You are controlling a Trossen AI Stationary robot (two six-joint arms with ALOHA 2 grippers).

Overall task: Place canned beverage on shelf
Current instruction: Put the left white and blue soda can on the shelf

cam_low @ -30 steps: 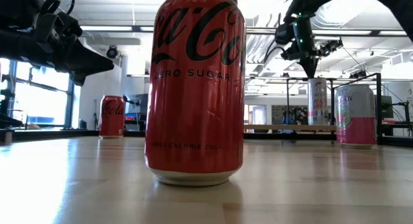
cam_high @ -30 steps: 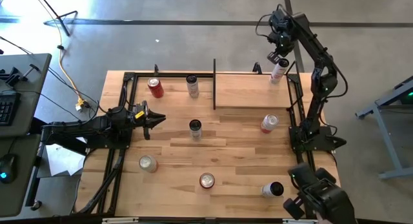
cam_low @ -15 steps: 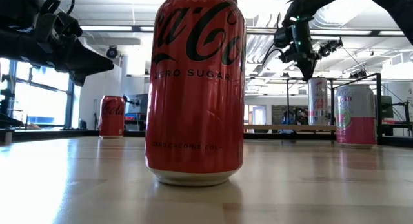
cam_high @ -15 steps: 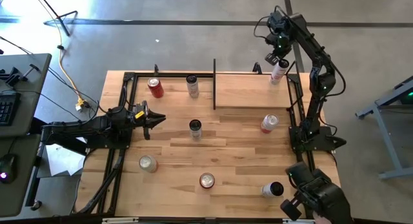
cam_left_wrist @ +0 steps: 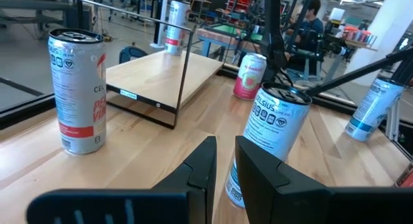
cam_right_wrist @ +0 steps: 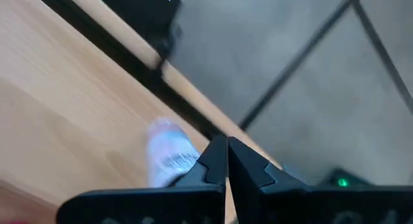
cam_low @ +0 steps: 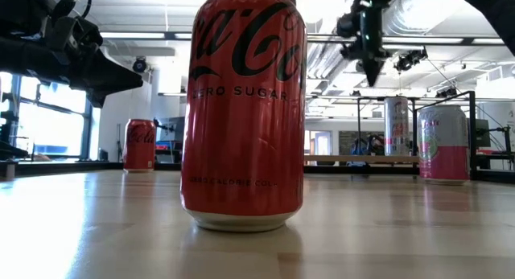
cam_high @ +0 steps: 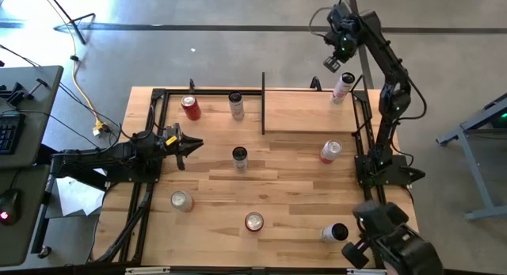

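Note:
The shelf (cam_high: 309,110) is a light-wood plank at the table's far right, with a black upright open frame at its left end. A white and pink can (cam_high: 341,86) stands upright on the shelf's far right corner. It also shows in the low view (cam_low: 395,126) and, blurred, in the right wrist view (cam_right_wrist: 169,156). My right gripper (cam_high: 333,63) is shut and empty, raised above and beyond that can. My left gripper (cam_high: 196,145) waits at the table's left, fingers almost together and empty, pointing at a dark-topped can (cam_left_wrist: 274,130).
Several other cans stand on the table: a red one (cam_high: 190,107) and a white one (cam_high: 236,105) at the far left, a pink one (cam_high: 330,151) near the shelf, and others along the near edge (cam_high: 253,221). A black frame (cam_high: 158,101) borders the table. A person (cam_left_wrist: 313,11) sits beyond it.
My right gripper has risen from just above the white and pink can and gone toward the table's far edge. The can stays upright on the shelf.

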